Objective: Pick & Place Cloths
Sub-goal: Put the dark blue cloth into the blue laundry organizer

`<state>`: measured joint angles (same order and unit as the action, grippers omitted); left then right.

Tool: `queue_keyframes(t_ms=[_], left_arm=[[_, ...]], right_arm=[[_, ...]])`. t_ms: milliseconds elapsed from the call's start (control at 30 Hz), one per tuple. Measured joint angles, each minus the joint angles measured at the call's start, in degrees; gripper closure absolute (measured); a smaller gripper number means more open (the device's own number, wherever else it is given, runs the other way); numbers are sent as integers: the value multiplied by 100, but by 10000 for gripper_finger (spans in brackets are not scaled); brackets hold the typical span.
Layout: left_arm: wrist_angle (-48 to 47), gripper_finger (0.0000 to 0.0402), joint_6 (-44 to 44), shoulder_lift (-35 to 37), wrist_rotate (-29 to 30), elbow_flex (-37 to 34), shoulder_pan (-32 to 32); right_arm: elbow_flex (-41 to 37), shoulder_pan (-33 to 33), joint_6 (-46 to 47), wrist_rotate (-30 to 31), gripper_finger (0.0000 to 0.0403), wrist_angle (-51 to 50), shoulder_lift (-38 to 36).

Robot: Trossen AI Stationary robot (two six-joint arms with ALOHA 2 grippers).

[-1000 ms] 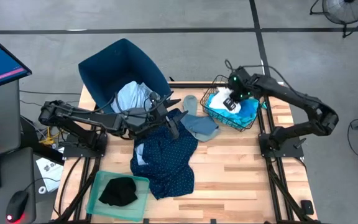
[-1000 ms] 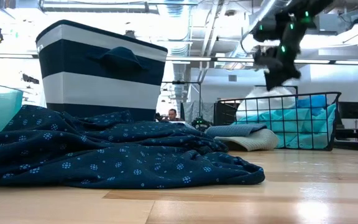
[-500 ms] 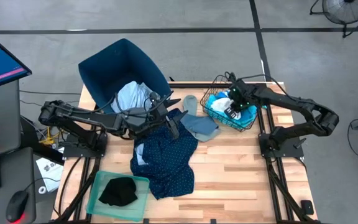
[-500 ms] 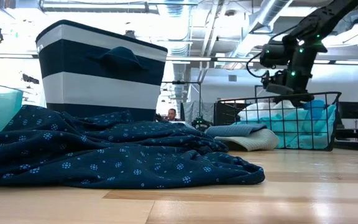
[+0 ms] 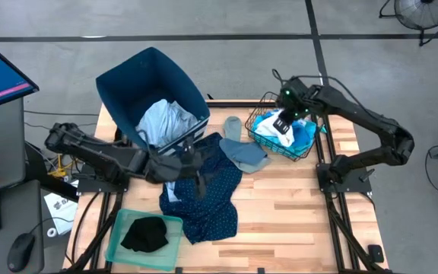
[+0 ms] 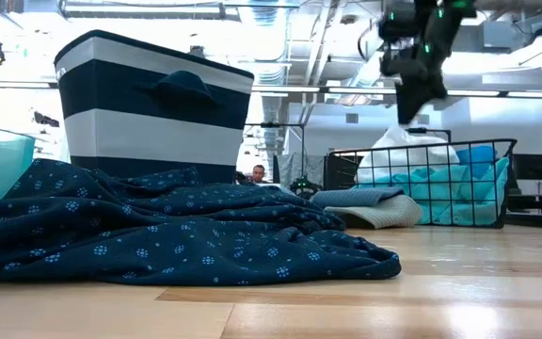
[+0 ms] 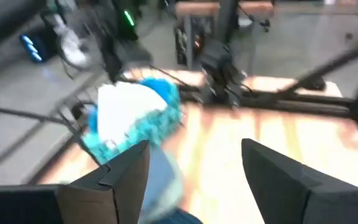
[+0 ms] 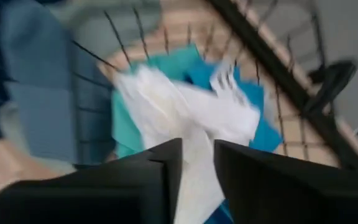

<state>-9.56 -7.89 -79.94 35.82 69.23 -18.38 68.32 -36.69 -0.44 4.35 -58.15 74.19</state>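
Right gripper: we see it held above the wire basket at the table's far right. Its fingers stand a little apart, with white fabric showing in the narrow gap between them; we cannot tell whether they pinch it or only hang over it.
White cloth: we see it on top of the pile in the basket, rising to a peak under the right gripper in the low view.
Turquoise and bright blue cloths: we find them under the white one, inside the basket.
Left gripper: we see it high over the dotted navy cloth near the table's middle. Its fingers stand well apart, with nothing between them.
Dotted navy cloth, spread: we see it loose across the wood, from beside the bin toward the near edge, one corner against the green tray.
Grey cloths: we see them lying between the navy cloth and the basket.
Pale blue cloth: we see it bunched inside the dark blue bin at the far left.
Black cloth: we see it lying in the green tray at the near left corner.
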Motion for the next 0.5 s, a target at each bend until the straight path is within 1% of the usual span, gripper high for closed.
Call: queue_keyframes(t_ms=[100, 267, 400, 500], left_arm=[[-149, 156, -392, -94, -3, 7, -168], [-304, 142, -611, -531, -15, 0, -211], [-272, 139, -645, -998, 18, 0, -118], [-278, 139, -656, -1381, 13, 0, -55]], right_arm=[[609, 207, -12, 4, 274, -255, 0], [1533, 629, 152, 15, 219, -736, -7], [2066, 1016, 304, 14, 192, -1013, -7], [2371, 1285, 408, 14, 183, -1220, -7]])
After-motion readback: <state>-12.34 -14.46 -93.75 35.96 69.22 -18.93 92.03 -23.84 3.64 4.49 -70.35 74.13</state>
